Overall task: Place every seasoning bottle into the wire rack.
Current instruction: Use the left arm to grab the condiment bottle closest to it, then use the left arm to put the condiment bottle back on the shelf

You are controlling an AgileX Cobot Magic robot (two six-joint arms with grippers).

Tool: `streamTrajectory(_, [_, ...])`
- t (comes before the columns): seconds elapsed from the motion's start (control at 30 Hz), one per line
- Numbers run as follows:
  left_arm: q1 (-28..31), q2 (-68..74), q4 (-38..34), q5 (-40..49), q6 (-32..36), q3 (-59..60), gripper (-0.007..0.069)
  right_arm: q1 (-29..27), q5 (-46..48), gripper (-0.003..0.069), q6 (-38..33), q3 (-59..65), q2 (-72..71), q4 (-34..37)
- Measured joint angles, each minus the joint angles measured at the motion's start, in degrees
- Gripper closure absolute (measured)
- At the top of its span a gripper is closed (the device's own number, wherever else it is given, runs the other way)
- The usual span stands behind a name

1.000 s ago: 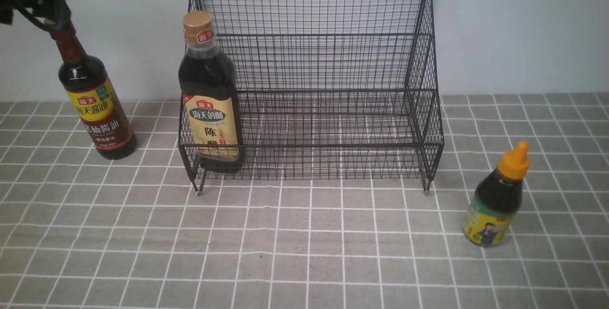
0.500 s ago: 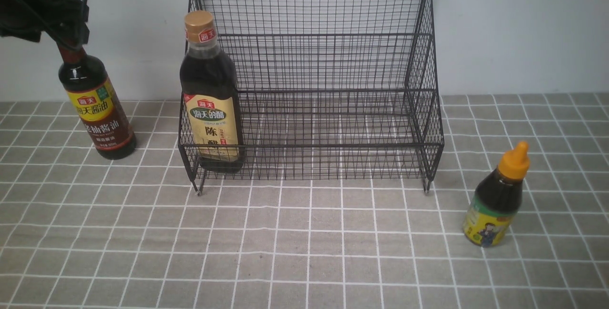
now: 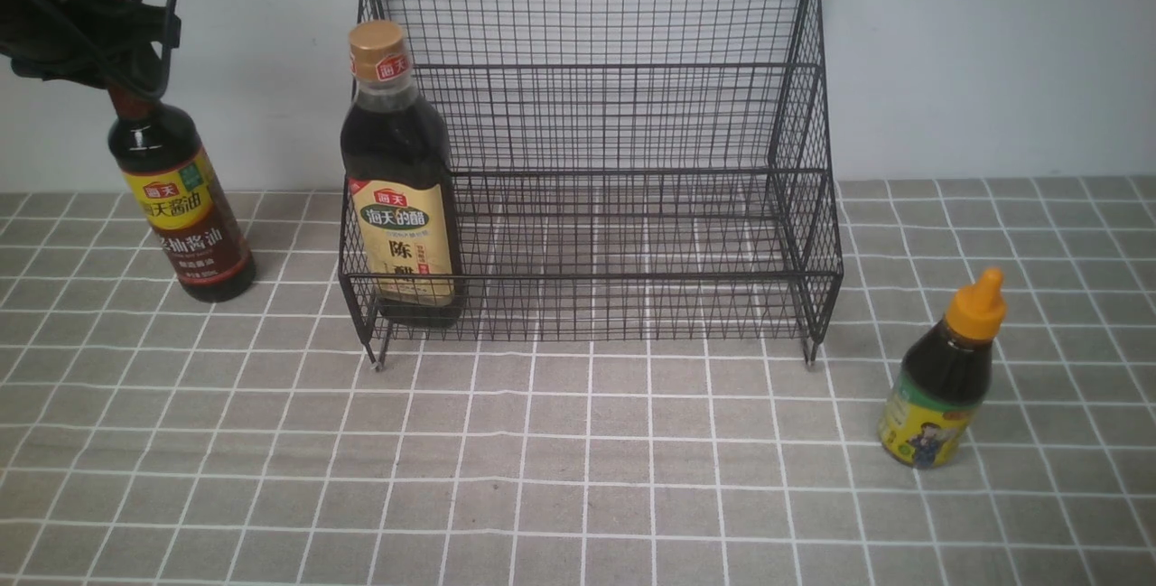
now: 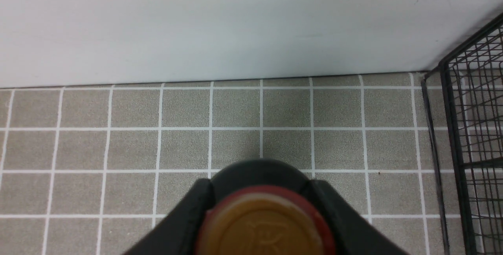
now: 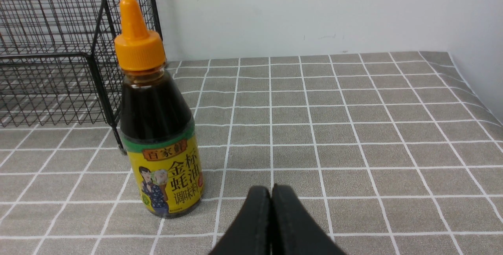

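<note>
Tall slim seasoning bottle point(image 3: 179, 207), smooth dark glass, stands slightly tilted left of the wire rack point(image 3: 587, 67); your left gripper point(image 4: 259, 192) clasps its round brown cap point(image 4: 262, 231) from both sides. Gold-capped bottle point(image 3: 397, 207) occupies the black mesh's lower tier, left end. Orange-nozzled bottle point(image 3: 944, 378) stands apart at right on the checked cloth point(image 3: 578, 478); your right gripper point(image 5: 271, 215), pressed closed and empty, waits near it

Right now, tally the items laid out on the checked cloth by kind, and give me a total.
Seasoning bottles: 3 (gold-capped vinegar bottle, tall soy sauce bottle, orange-nozzled oyster sauce bottle)
Black wire rack: 1
Total: 4
</note>
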Motion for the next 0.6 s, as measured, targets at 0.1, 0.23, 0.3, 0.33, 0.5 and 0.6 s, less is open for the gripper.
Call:
streamTrajectory(0.1, [-0.9,-0.2,0.7,1.1,0.1,-0.8,0.0355,0.0,0.0,0.0671,0.0,0.0,0.0,0.0])
streamTrajectory(0.23, [-2.6,-1.3,1.5,4.3,0.2,-3.5,0.0355,0.0,0.0,0.0671,0.0,0.0,0.0,0.0])
streamTrajectory(0.3, [-3.6,-2.7,1.5,5.1,0.2,-5.2,0.0355,0.0,0.0,0.0671,0.0,0.0,0.0,0.0])
streamTrajectory(0.33, [-4.0,-3.2,1.5,5.3,0.2,-5.8,0.0355,0.0,0.0,0.0671,0.0,0.0,0.0,0.0])
streamTrajectory(0.5, [-6.1,-5.9,1.0,5.5,0.1,-10.7,0.0355,0.0,0.0,0.0671,0.0,0.0,0.0,0.0])
streamTrajectory(0.6, [-7.6,-7.2,0.6,5.5,-0.1,-14.9,0.0355,0.0,0.0,0.0671,0.0,0.0,0.0,0.0])
